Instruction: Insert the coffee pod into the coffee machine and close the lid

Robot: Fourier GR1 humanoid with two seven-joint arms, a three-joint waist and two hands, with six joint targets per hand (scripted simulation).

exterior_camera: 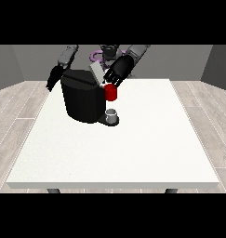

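my hand at the view's right is over the coffee machine, beside a red thing at the machine; finger state can't tell. grey thing at machine base. hand at the view's left hangs, fingers straight.

Matt white table, glossy black plastic-looking coffee machine, shiny red thing at the machine

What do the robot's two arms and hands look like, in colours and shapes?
Both arms have grey, rounded shells on the upper part and turn black lower down. The hand at the view's right is black and bulky, with dark fingers. The hand at the view's left is black too, narrow and elongated.
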